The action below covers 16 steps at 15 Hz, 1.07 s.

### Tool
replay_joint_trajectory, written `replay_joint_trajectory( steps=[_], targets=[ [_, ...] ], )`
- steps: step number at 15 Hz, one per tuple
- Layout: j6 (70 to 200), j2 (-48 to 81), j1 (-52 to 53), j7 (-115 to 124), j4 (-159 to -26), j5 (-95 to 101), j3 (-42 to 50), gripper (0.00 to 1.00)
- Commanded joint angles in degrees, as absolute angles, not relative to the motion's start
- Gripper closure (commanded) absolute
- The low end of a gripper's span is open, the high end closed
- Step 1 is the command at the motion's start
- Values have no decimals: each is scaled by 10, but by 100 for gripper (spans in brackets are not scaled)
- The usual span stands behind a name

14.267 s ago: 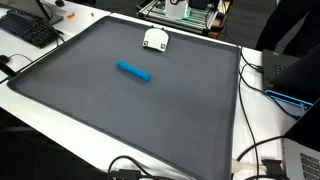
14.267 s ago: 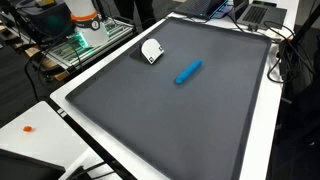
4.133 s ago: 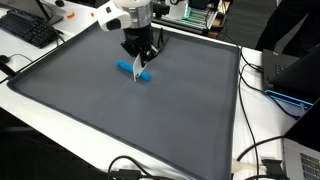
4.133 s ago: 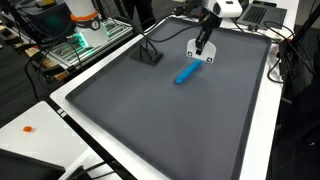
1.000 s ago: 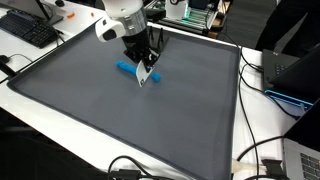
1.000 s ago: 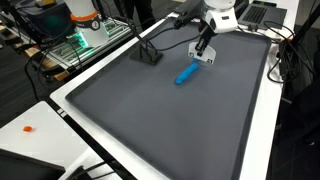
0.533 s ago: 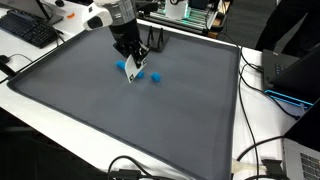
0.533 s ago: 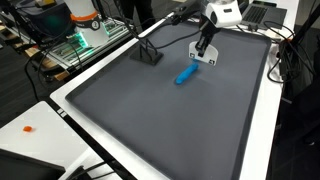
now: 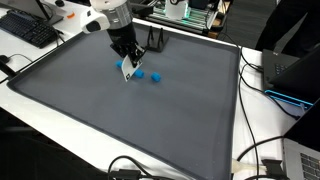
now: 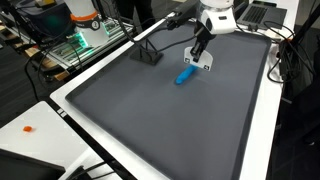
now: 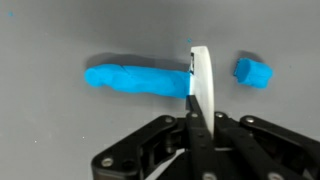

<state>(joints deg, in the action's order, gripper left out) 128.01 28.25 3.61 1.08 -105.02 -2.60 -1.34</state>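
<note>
Gripper (image 11: 197,128): jaws clamped tight on a thin white blade (image 11: 199,72), which points away from the wrist toward the surface. Blade: stands at one end of a blue clay roll (image 11: 135,78), between the roll and a small blue piece (image 11: 253,72). Small blue piece: lies apart from the roll, just beyond the blade. Grey mat (image 9: 120,120): under all of these; the roll lies in its far half in an exterior view. Keyboard (image 9: 28,30): on the white table beyond the mat's edge.
</note>
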Motion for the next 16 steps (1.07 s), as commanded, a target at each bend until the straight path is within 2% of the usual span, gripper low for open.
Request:
replay_joint_trajectory(
  steps=[1, 16],
  targets=[
    [1275, 285, 37, 17, -1061, -9, -11, 99],
    [1300, 312, 44, 19, -1078, 10, -15, 99]
  ],
)
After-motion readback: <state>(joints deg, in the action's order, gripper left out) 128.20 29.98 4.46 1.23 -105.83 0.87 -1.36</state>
